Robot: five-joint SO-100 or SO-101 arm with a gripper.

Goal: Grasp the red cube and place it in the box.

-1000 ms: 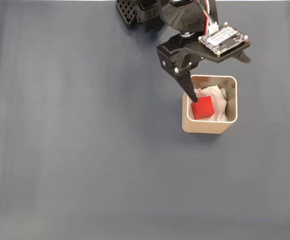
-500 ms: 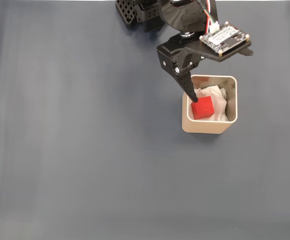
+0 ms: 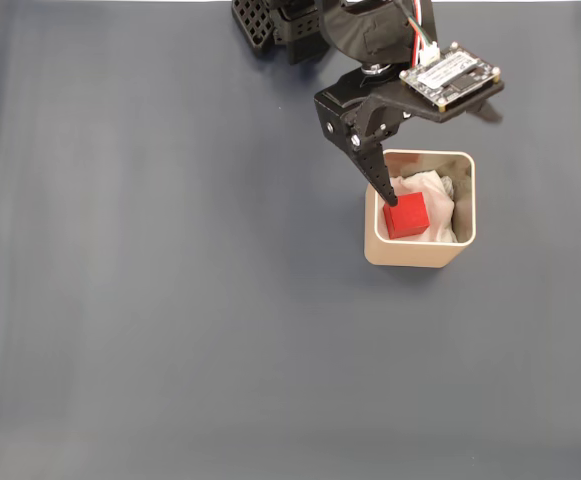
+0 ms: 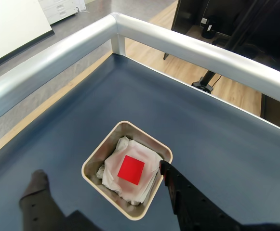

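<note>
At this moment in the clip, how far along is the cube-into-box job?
Done: the red cube lies on the white padding inside the box. In hand: nothing. The gripper is open above the box, its fingers apart on either side of the cube in the wrist view. Left: likely only pulling the arm clear.

One red cube (image 4: 131,169) and one beige box (image 4: 92,160) with one wad of white padding (image 4: 114,162) sit on one dark desk (image 3: 170,300); one black arm's claw (image 4: 101,180), with two fingers, hangs above.
</note>
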